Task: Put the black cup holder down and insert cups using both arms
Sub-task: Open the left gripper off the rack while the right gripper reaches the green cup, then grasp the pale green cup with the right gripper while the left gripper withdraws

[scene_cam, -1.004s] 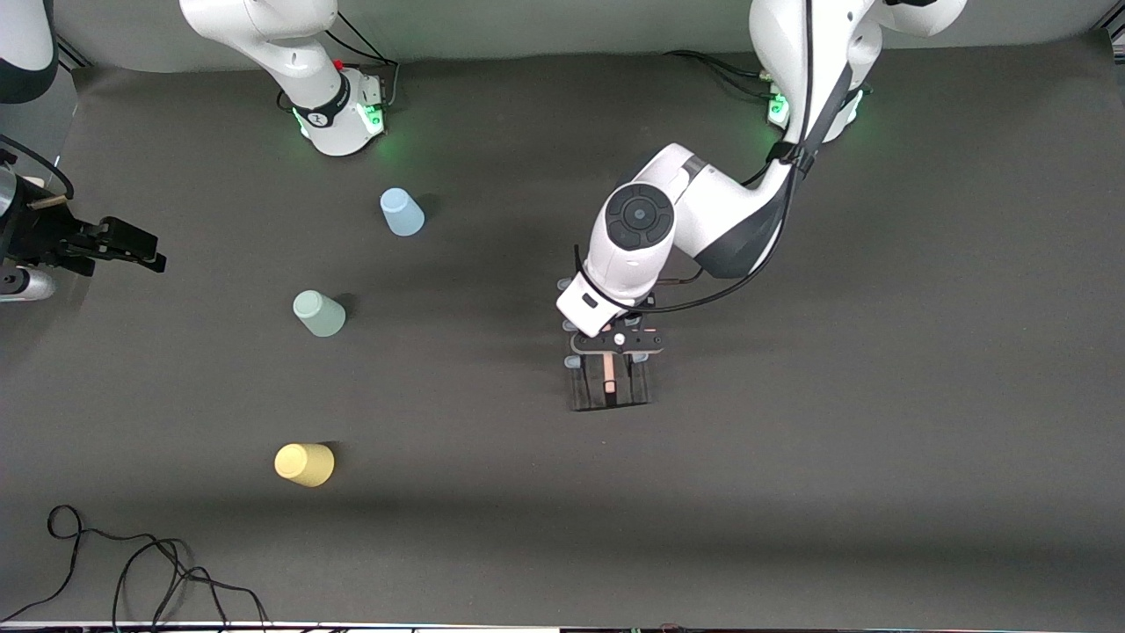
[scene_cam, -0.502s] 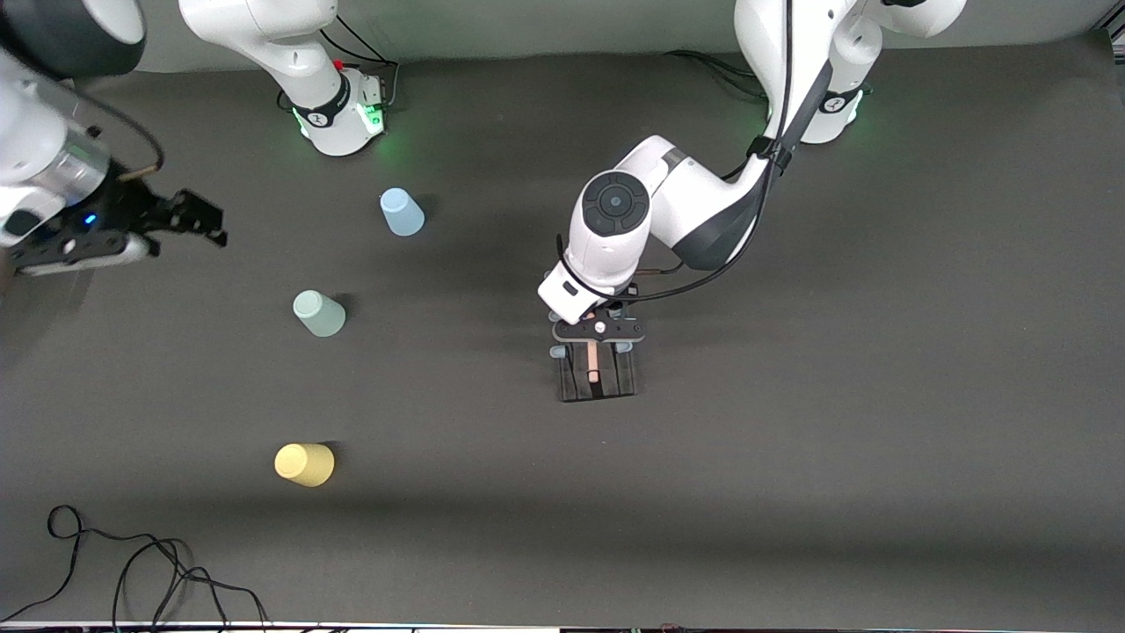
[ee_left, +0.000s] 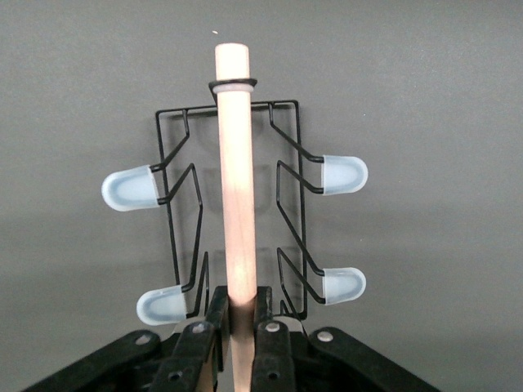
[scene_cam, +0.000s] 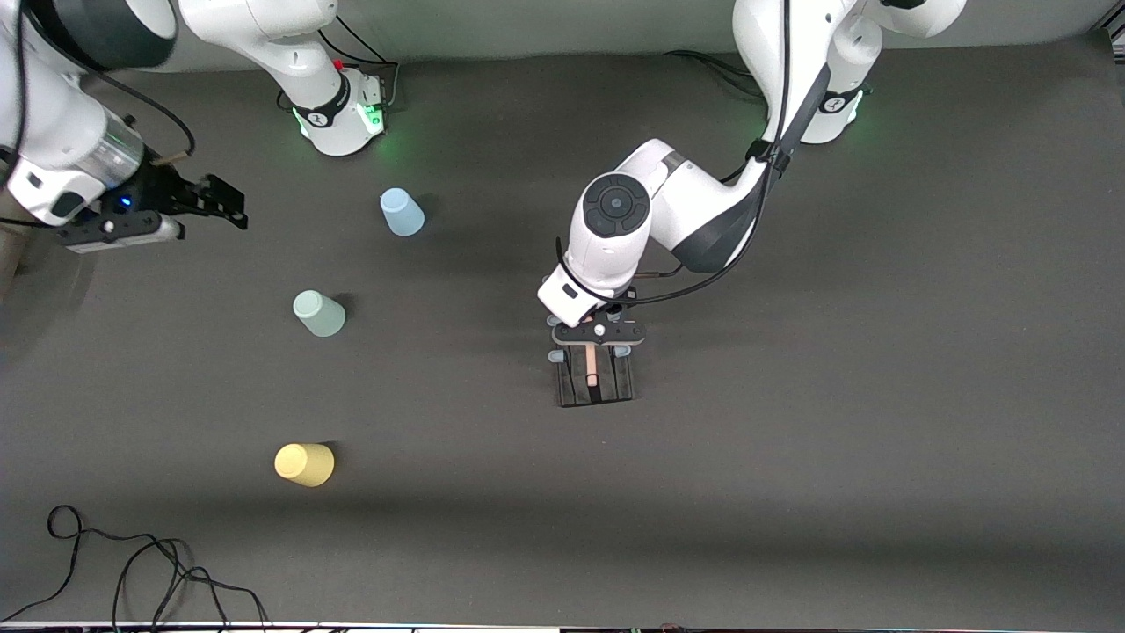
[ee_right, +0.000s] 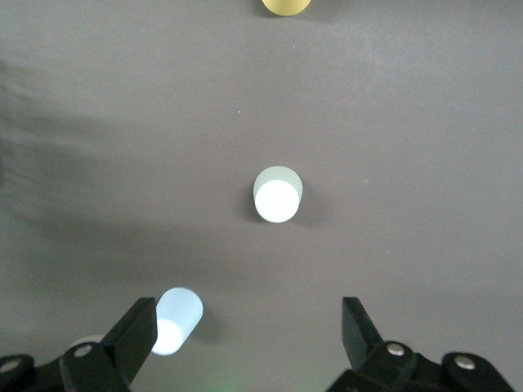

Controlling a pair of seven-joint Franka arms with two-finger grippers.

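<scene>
On the dark bench (scene_cam: 879, 440), the yellow cup (scene_cam: 304, 464) stands mouth down nearest the front camera, toward the right arm's end. Farther back near the middle stands the black cup holder (scene_cam: 596, 378), the left gripper (scene_cam: 594, 345) pinching its wooden rod handle (ee_left: 235, 188), pale-capped pegs (ee_left: 129, 189) sticking out sideways. The mint green cup (scene_cam: 318, 314) lies farther still, then the light blue cup (scene_cam: 402, 212). The right gripper (scene_cam: 220, 200) hangs with fingers spread wide over the bench's edge area at the right arm's end.
</scene>
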